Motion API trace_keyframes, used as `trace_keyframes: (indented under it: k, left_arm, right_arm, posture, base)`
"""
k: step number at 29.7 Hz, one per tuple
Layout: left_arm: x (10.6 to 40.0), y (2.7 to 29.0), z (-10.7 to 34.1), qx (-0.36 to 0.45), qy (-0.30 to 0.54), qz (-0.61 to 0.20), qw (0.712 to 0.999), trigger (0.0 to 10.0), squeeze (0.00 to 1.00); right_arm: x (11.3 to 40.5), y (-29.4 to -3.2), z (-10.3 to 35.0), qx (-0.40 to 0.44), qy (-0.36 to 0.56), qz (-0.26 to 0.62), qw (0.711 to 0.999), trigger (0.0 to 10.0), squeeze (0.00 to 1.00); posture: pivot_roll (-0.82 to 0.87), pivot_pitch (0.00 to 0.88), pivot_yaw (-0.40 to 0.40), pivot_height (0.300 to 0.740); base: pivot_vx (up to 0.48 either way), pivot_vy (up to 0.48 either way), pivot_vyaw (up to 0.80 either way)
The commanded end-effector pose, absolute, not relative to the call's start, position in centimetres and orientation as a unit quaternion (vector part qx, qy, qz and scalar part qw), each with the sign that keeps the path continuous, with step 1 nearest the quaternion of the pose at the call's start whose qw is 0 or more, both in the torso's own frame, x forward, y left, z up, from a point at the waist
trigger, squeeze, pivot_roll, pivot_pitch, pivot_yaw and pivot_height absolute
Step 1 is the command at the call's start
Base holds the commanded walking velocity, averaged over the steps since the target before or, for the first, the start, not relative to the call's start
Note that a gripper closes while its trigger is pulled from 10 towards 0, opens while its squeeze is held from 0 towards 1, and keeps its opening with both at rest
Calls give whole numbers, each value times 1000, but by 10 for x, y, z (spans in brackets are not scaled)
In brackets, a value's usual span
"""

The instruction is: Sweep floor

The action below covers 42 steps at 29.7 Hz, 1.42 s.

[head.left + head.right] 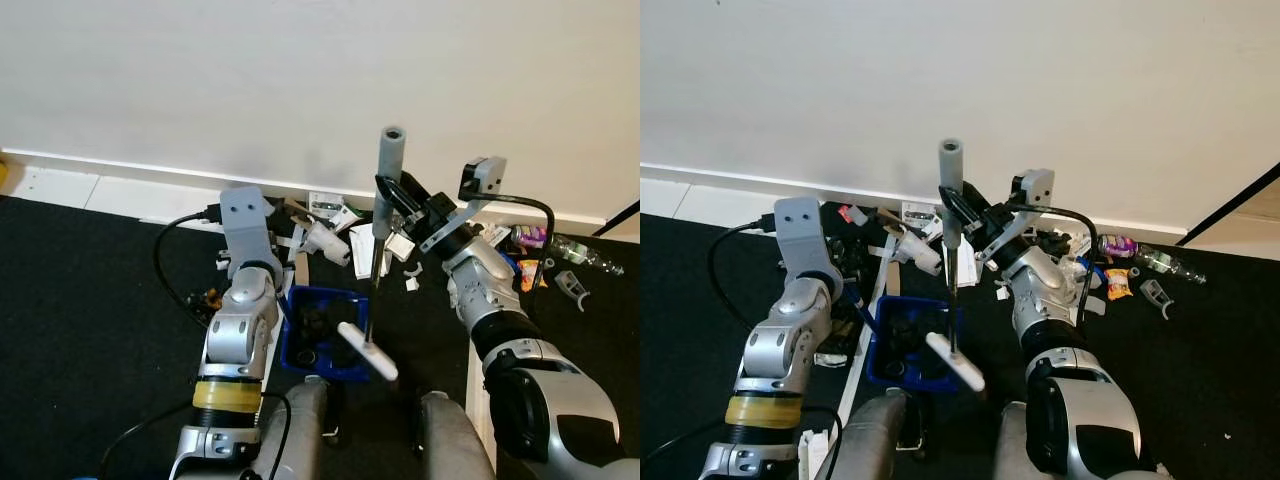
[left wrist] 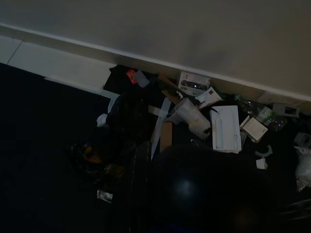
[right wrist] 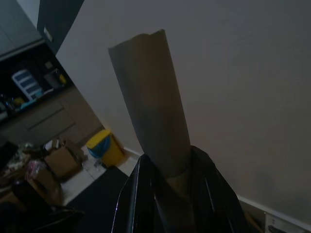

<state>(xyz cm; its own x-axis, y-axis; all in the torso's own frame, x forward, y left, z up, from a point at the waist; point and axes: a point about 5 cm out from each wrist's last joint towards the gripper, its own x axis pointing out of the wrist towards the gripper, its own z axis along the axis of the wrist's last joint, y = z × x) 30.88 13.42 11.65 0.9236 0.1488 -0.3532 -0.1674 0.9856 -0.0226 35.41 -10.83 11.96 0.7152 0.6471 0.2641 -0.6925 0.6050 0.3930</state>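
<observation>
My right gripper [image 1: 398, 197] is shut on the grey handle [image 1: 388, 165] of a small broom, which stands almost upright. Its thin shaft runs down to a white brush head [image 1: 368, 352] just over the front of a blue dustpan [image 1: 322, 298]. In the right wrist view the black fingers [image 3: 138, 194] clamp the grey tube [image 3: 150, 107] from both sides. The dustpan sits on the black floor [image 1: 90, 300] between my arms with dark bits inside. Its blue handle [image 1: 856, 301] leads into my left gripper [image 1: 847, 292], which is shut on it.
Litter lies along the white skirting [image 1: 120, 190]: paper boxes [image 2: 225, 127], a plastic cup [image 2: 193, 115], a clear bottle [image 1: 585, 255], an orange packet [image 1: 527, 272]. A black cable [image 1: 160, 262] loops through the air beside my left arm. My legs [image 1: 300, 440] stand just behind the dustpan.
</observation>
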Motion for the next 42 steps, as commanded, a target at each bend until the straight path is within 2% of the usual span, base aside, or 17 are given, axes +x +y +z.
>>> trace_keyframes:
  k: [1, 8, 12, 14, 18, 20, 22, 23, 27, 31, 32, 34, 35, 42]
  left_arm:
    - [303, 137, 101, -47, 224, 92, 969, 10000, 0]
    - [302, 174, 111, -112, 222, 146, 958, 10000, 0]
    - [298, 203, 120, -133, 209, 160, 955, 10000, 0]
    - [298, 205, 120, -137, 209, 161, 955, 10000, 0]
    - [296, 219, 128, -146, 191, 161, 957, 10000, 0]
    - [295, 221, 129, -146, 188, 162, 958, 10000, 0]
    - [294, 224, 135, -154, 177, 161, 959, 10000, 0]
    - [294, 224, 135, -154, 177, 161, 959, 10000, 0]
    - [295, 223, 150, -166, 139, 139, 966, 10000, 0]
    - [295, 220, 152, -172, 123, 133, 968, 10000, 0]
    - [293, 213, 143, -153, 114, 123, 974, 10000, 0]
    - [292, 211, 140, -147, 114, 120, 975, 10000, 0]
    - [292, 202, 125, -133, 119, 109, 978, 10000, 0]
    - [294, 173, 88, -60, 165, 70, 982, 10000, 0]
  right_arm:
    - [356, -105, 128, 261, -71, 370, 889, 10000, 0]
    - [361, -134, 165, 224, -149, 355, 895, 10000, 0]
    - [355, -169, 204, 185, -213, 338, 898, 10000, 0]
    - [354, -172, 207, 182, -217, 335, 899, 10000, 0]
    - [353, -202, 217, 159, -237, 253, 924, 10000, 0]
    - [354, -209, 218, 160, -241, 230, 929, 10000, 0]
    - [353, -222, 212, 159, -220, 189, 944, 10000, 0]
    - [353, -222, 212, 159, -220, 189, 944, 10000, 0]
    - [349, -209, 174, 138, -128, 198, 962, 10000, 0]
    - [345, -196, 162, 150, -107, 211, 960, 10000, 0]
    - [344, -182, 155, 162, -97, 224, 956, 10000, 0]
    - [344, -179, 154, 165, -95, 226, 955, 10000, 0]
    - [345, -169, 152, 169, -91, 235, 953, 10000, 0]
    - [349, -165, 156, 172, -95, 239, 951, 10000, 0]
  posture:
    - [69, 262, 96, 740]
    - [68, 258, 84, 740]
    - [57, 245, 67, 740]
    - [57, 245, 67, 740]
    - [44, 229, 54, 740]
    - [43, 228, 54, 740]
    - [34, 219, 52, 740]
    - [34, 219, 52, 740]
    - [34, 207, 48, 740]
    - [38, 201, 49, 740]
    - [37, 198, 48, 740]
    - [37, 198, 48, 740]
    - [38, 198, 46, 740]
    - [26, 199, 46, 740]
  base:
    - [0, 0, 0]
    - [0, 0, 0]
    - [0, 0, 0]
    - [0, 0, 0]
    - [0, 0, 0]
    - [0, 0, 0]
    - [0, 0, 0]
    - [0, 0, 0]
    - [0, 0, 0]
    - [0, 0, 0]
    - [0, 0, 0]
    - [0, 0, 0]
    - [0, 0, 0]
    - [0, 0, 0]
